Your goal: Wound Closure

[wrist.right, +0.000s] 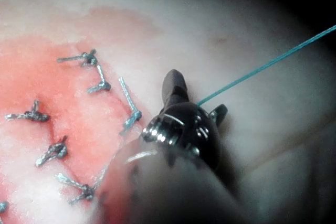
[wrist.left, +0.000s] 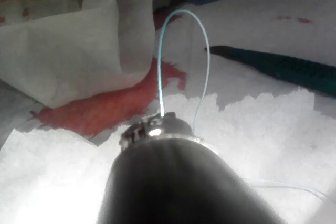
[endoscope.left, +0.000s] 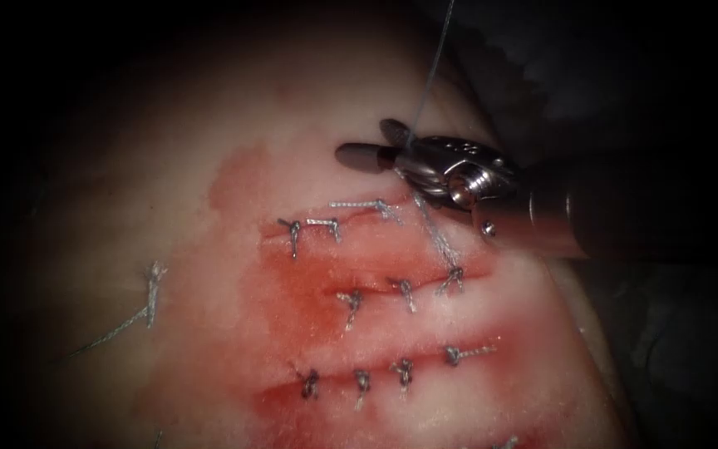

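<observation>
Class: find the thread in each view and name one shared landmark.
Endoscope: thread rises from the right tool to the top edge.
Left wrist: it arches from the left tool.
Right wrist: it runs taut from the right tool.
Landmark: right tool, endoscope and right wrist.

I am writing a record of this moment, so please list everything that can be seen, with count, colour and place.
tissue: one piece, pale pink, under the tools.
cuts: three rows, each closed with stitches.
knots: about a dozen, grey, along the cuts.
red fluid: stain over the cuts.
thread: one blue strand, rising from the right tool; in the left wrist view a strand loops from the left tool.
cloth: white, folded, beside the left tool.
right tool: jaws open, thread between them.
left tool: holds thread.
</observation>
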Robot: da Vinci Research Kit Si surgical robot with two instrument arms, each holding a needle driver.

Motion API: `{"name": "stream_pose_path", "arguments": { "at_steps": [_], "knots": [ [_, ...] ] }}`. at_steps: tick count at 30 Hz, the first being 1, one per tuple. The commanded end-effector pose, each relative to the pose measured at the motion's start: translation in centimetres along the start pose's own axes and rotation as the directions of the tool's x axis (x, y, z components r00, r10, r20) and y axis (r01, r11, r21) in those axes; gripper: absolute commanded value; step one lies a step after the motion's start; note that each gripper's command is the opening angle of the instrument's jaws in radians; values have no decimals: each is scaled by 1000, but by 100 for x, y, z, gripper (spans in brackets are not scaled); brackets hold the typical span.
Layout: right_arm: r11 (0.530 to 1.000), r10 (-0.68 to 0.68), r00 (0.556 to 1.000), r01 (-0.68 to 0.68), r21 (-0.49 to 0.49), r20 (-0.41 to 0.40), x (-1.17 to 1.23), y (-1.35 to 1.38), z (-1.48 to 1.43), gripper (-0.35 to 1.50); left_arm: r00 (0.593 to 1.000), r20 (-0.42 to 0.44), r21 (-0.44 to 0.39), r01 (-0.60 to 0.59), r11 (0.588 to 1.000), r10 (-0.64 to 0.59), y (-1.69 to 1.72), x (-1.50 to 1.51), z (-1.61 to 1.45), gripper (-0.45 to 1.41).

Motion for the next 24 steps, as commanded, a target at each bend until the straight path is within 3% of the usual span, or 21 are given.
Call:
{"name": "stream_pose_path", "arguments": {
  "at_steps": [1, 14, 19, 24],
  "knots": [
    [1000, 0, 1000, 0, -3, 14, -2, 0, 3, 125, 1000, 8, -9, -2, 1000, 2, 6, -16, 6, -45],
    [999, 9, 998, -11, 40, 55, -4, -27, -71, 131, 999, 22, -46, -36, 998, 37, 33, -31, -13, -45],
    [999, 22, 995, -26, 43, 93, -4, -34, -104, 131, 998, 27, -62, -61, 996, 63, 45, -23, -35, -45],
    [997, 44, 985, -54, 54, 167, -10, -34, -131, 133, 989, -110, -69, -110, 992, 102, 57, 9, -69, -45]
  ]
}}
